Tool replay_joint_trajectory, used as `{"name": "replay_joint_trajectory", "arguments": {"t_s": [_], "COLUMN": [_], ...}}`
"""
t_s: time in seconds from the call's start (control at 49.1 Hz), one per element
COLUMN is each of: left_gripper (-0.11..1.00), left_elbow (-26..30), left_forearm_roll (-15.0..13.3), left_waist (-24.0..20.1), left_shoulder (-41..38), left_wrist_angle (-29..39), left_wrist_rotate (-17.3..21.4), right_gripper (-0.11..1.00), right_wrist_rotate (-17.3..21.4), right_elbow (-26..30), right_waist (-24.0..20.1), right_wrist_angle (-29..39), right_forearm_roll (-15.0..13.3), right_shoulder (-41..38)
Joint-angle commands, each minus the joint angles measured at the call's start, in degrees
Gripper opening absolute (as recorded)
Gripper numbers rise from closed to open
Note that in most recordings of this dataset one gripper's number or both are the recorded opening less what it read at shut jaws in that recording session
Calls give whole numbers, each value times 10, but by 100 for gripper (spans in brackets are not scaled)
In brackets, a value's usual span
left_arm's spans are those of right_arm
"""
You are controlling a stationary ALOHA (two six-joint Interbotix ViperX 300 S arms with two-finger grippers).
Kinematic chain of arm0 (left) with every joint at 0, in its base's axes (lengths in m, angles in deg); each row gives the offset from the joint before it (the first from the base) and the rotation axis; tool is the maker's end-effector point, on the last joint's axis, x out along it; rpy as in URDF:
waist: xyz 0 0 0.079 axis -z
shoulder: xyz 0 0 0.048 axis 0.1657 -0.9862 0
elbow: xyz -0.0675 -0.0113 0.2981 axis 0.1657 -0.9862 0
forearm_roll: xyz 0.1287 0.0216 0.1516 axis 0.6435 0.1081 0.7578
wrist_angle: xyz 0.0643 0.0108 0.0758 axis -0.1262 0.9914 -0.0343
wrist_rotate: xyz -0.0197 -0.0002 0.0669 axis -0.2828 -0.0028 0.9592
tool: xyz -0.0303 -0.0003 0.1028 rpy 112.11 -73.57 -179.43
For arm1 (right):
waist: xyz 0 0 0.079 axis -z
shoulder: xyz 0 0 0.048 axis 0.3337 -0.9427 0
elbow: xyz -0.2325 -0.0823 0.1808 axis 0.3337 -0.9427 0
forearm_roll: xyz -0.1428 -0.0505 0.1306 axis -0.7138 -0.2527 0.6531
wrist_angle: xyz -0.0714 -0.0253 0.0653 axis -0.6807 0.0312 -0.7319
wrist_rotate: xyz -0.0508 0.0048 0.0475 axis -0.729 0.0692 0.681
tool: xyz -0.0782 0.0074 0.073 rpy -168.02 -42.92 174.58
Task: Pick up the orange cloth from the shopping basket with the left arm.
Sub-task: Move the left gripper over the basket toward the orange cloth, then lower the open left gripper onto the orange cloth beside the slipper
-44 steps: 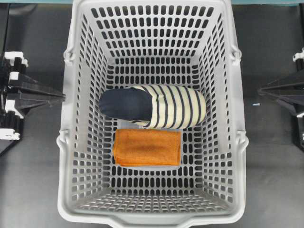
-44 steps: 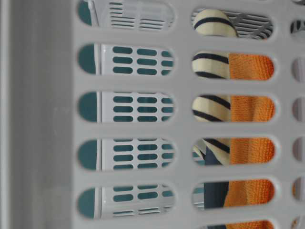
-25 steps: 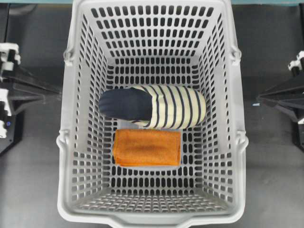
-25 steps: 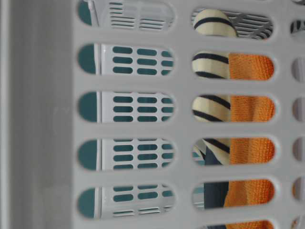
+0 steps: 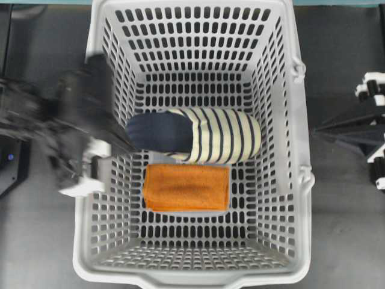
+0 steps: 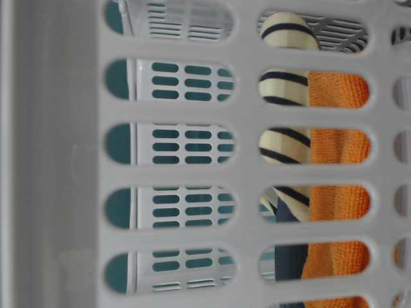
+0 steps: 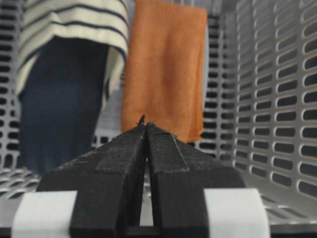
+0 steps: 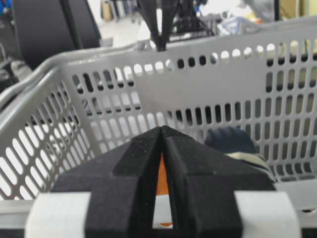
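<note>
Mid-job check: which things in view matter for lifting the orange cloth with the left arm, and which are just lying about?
Part of the job:
- orange cloth, flat on the basket floor
- shopping basket
- left gripper, fingers shut, over the basket's left wall

Lying about:
- striped slipper, against the cloth's far edge
- right gripper, outside the basket, fingers shut

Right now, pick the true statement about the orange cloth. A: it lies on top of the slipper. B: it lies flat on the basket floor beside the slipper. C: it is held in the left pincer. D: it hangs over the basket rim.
B: the overhead view shows the cloth flat on the floor of the basket, alongside the slipper, with nothing gripping it.
</note>
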Motion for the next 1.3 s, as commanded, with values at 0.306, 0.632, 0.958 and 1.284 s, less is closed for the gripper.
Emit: {"name": "replay_joint_trajectory", "arguments": {"t_s": [0.306, 0.632, 0.958, 1.284], "left_gripper": [0, 29, 89, 89], "left_elbow": [221, 237, 185, 121], "left_forearm_roll": [2, 3, 3, 2], "left_waist": [26, 40, 43, 45], "left_shoulder": [-227, -296, -308, -318], "left_wrist_angle": [142, 123, 59, 8], "left_wrist_rotate": [104, 92, 83, 79], "right_gripper": [0, 0, 0, 0], "right_wrist_rotate": [1, 1, 0, 1], "right_elbow": [12, 10, 6, 1], "right_waist": [-2, -2, -2, -2], "right_wrist_angle": [-17, -13, -12, -11], "right_forearm_roll": [2, 2, 2, 2], "right_shoulder": [0, 2, 4, 4]}}
